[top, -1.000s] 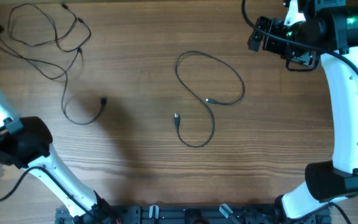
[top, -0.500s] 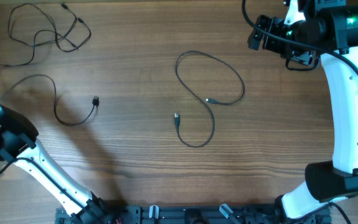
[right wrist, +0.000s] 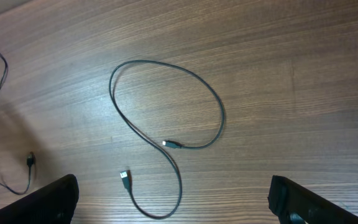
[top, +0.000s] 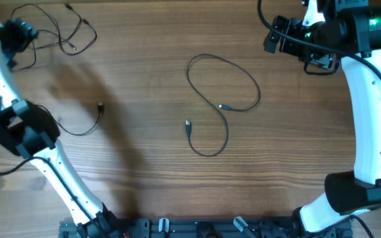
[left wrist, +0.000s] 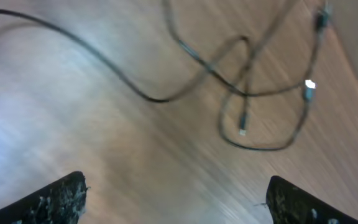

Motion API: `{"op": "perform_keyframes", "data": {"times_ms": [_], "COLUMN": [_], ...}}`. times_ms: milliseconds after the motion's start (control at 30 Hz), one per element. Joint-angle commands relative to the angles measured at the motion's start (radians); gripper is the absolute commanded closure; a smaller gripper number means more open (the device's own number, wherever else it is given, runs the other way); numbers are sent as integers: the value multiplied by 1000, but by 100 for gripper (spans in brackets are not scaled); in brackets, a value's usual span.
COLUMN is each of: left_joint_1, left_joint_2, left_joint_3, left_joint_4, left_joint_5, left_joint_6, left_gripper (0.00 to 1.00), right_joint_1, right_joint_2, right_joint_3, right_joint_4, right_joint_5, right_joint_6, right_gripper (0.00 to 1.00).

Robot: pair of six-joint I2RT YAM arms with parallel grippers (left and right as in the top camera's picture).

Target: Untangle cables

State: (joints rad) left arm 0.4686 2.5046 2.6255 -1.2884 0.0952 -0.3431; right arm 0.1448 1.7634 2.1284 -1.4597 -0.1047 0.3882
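from above, the wooden table has three sets of cables on it. a tangled bunch lies in the far left corner, close to the table's edge. the left gripper hangs just beside it, but from up here i cannot tell how its jaws stand. a loose strand curls below the bunch, apart from it. a looped cable lies alone in the middle, with bare wood all around it. the right gripper is up in the far right corner, well away from every cable.

the left wrist view is blurry. it shows what the top view hides: the left gripper's two fingers are spread wide with nothing between them. the tangled bunch is ahead of them with cords crossing over each other, and a darker strip in the top right corner looks like the table's edge.

the right wrist view shows the right gripper's fingers spread wide too, holding nothing. the looped cable lies ahead of them. the loose strand's plug sits at the lower left, and a bit of the bunch shows at the left edge.
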Motion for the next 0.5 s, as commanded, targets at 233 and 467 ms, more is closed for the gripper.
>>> {"op": "perform_keyframes", "data": {"times_ms": [233, 467], "left_joint_1": [-40, -37], "left_joint_2": [215, 215], "left_joint_3": [-4, -4], "left_joint_4": [232, 314], "left_joint_5": [-161, -100], "left_joint_6": [268, 287], "left_gripper": [0, 52], "right_joint_1": [-2, -2], "right_joint_2": [-2, -2], "right_joint_3": [4, 4], "right_joint_4": [2, 10], "right_joint_5": [-10, -10], "right_joint_6": [7, 8], "right_gripper": [0, 0]}}
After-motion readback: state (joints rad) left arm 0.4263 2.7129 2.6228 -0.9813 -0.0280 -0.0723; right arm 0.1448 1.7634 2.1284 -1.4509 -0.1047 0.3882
